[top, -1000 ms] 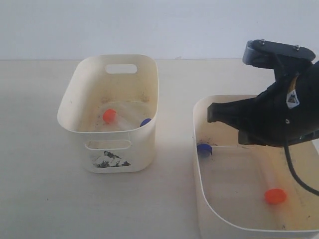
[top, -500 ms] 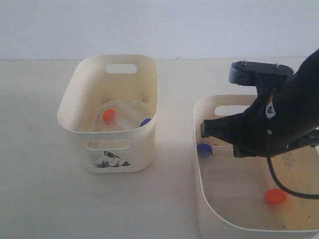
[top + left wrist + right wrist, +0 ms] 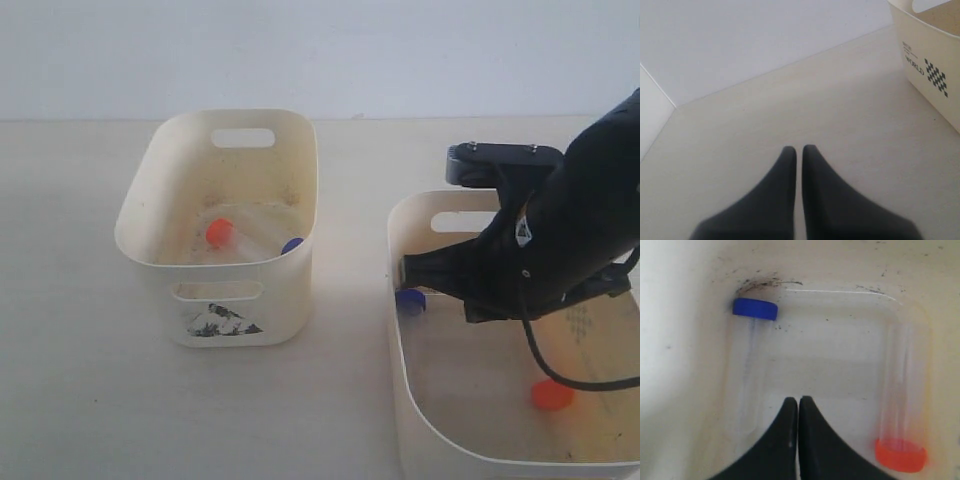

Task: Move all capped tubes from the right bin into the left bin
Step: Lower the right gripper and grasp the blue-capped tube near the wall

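Note:
The right bin (image 3: 397,345) holds two capped tubes lying on its floor: one with a blue cap (image 3: 410,300) (image 3: 755,309) and one with an orange-red cap (image 3: 552,394) (image 3: 901,455). My right gripper (image 3: 410,270) (image 3: 798,399) is shut and empty. It hangs inside this bin, between the two clear tubes and touching neither. The left bin (image 3: 135,215), with a dark sticker (image 3: 222,321) on its front, holds an orange-red-capped tube (image 3: 219,232) and a blue-capped tube (image 3: 292,244). My left gripper (image 3: 798,149) is shut and empty above bare table, outside the exterior view.
A strip of table (image 3: 350,300) separates the two bins. In the left wrist view a cream bin wall (image 3: 932,75) with printed text and a checker mark stands off to one side. A white wall (image 3: 320,50) runs behind the table.
My right arm has moved left and lower into the right bin, and its tip now sits near the blue cap. The tubes and bins have not moved.

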Robot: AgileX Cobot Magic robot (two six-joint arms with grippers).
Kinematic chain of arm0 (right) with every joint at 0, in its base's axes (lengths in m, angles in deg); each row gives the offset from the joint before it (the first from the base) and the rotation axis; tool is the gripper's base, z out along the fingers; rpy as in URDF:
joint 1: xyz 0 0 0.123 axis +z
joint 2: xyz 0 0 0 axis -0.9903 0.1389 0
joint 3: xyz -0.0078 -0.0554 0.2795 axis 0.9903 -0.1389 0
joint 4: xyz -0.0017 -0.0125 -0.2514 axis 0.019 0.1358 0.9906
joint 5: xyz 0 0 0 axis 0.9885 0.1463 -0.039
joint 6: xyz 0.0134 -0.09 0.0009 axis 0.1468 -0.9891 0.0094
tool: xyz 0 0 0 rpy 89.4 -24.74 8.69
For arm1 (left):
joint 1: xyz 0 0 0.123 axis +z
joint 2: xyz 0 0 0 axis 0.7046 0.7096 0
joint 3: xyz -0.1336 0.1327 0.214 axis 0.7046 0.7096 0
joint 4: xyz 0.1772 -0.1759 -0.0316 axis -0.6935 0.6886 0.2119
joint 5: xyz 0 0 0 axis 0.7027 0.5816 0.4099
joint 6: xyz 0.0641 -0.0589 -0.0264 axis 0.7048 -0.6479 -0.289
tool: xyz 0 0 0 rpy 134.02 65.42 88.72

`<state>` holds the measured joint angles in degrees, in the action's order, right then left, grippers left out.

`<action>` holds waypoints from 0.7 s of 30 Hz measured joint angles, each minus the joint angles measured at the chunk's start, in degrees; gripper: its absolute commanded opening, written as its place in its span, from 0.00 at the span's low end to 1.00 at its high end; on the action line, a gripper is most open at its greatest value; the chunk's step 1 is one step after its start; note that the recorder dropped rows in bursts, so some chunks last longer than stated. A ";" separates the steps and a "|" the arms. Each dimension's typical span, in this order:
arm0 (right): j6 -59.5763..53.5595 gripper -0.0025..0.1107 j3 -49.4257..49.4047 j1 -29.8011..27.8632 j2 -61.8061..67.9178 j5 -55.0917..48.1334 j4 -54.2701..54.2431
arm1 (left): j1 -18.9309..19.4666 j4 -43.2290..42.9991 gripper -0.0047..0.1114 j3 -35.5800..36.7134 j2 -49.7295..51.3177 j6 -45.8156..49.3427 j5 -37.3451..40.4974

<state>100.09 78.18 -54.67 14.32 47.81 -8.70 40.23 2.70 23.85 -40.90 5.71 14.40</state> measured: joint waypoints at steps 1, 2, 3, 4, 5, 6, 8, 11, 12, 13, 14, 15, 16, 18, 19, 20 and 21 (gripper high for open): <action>0.00 0.02 0.00 -0.70 0.23 0.00 -0.12 | 0.00 0.00 0.08 0.00 0.00 0.00 0.00; -0.18 0.02 0.00 -1.36 0.22 -0.11 -0.05 | 0.00 0.00 0.08 0.00 0.00 0.00 0.00; -0.52 0.02 0.00 -1.82 0.22 -0.11 -0.15 | 0.00 0.00 0.08 0.00 0.00 0.00 0.00; -0.98 0.02 0.00 -2.21 0.22 -0.11 -0.31 | 0.00 0.00 0.08 0.00 0.00 0.00 0.00; -1.48 0.02 0.00 -2.44 0.22 -0.11 -0.56 | 0.00 0.00 0.08 0.00 0.00 0.00 0.00; -2.06 0.02 0.00 -2.44 0.22 -0.11 -0.84 | 0.00 0.00 0.08 0.00 0.00 0.00 0.00; -3.28 0.02 0.00 -2.53 0.34 -0.11 -2.10 | 0.00 0.00 0.08 0.00 0.00 0.00 0.00; -4.19 0.02 0.00 -2.56 1.65 0.02 -3.70 | 0.00 0.00 0.08 0.00 0.00 0.00 0.00; -4.29 0.02 -0.09 -2.56 2.21 0.02 -4.26 | 0.00 0.00 0.08 0.00 0.00 0.00 0.00; -4.53 0.02 -0.13 -2.56 2.73 0.02 -4.76 | 0.00 0.00 0.08 0.00 0.00 0.00 0.00; -4.93 0.02 -0.34 -2.56 3.16 0.02 -5.35 | 0.00 0.00 0.08 0.00 0.00 0.00 0.00; -5.21 0.02 -0.58 -2.56 3.51 0.19 -5.75 | 0.00 0.00 0.08 0.00 0.00 0.00 0.00; -5.62 0.02 -0.92 -2.56 3.79 0.62 -6.36 | 0.00 0.00 0.08 0.00 0.00 0.00 0.00; -6.50 0.02 -1.26 -2.67 4.24 1.21 -7.26 | 0.00 0.00 0.08 0.00 0.00 0.00 0.00; -6.75 0.02 -1.35 -2.67 4.74 1.36 -7.50 | 0.00 0.00 0.08 0.00 0.00 0.00 0.00; -6.88 0.02 -1.48 -2.67 5.05 1.78 -7.84 | 0.00 0.00 0.08 0.00 0.00 0.00 0.00; -7.04 0.02 -1.48 -2.67 5.46 2.11 -7.84 | 0.00 0.00 0.08 0.00 0.00 0.00 0.00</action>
<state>93.05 76.70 -57.33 19.78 49.93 -16.55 40.23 2.70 23.85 -40.90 5.71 14.40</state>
